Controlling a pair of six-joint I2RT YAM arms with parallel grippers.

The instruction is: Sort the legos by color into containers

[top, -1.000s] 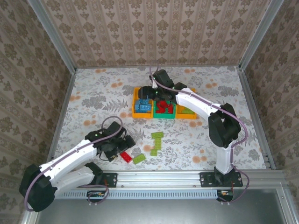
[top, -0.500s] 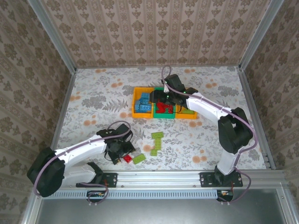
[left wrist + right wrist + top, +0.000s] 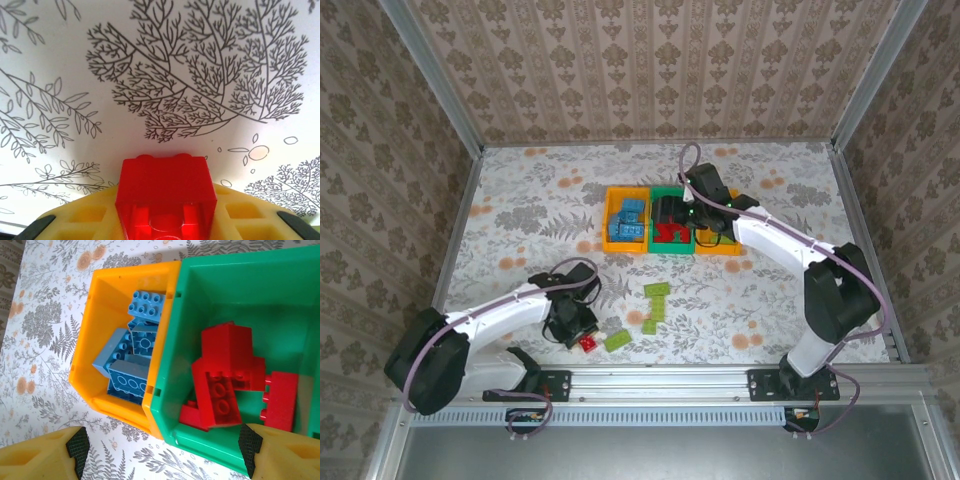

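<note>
Right now a red brick sits clamped between the yellow fingers of the left gripper, studs pointing away from the camera, flowered table just past it. From the top view the same red brick is at the tip of the left gripper, low at the table's near edge. A light green brick lies just beside it, and three more light green bricks lie near, further in.

The three bins stand side by side mid-table, well apart from that brick. The left orange bin holds blue bricks. The green bin touches it and holds red bricks. The right orange bin has light green pieces inside.

The right gripper hangs over the green bin, fingers spread wide with nothing between them; the top view shows the right gripper above the green bin.
</note>
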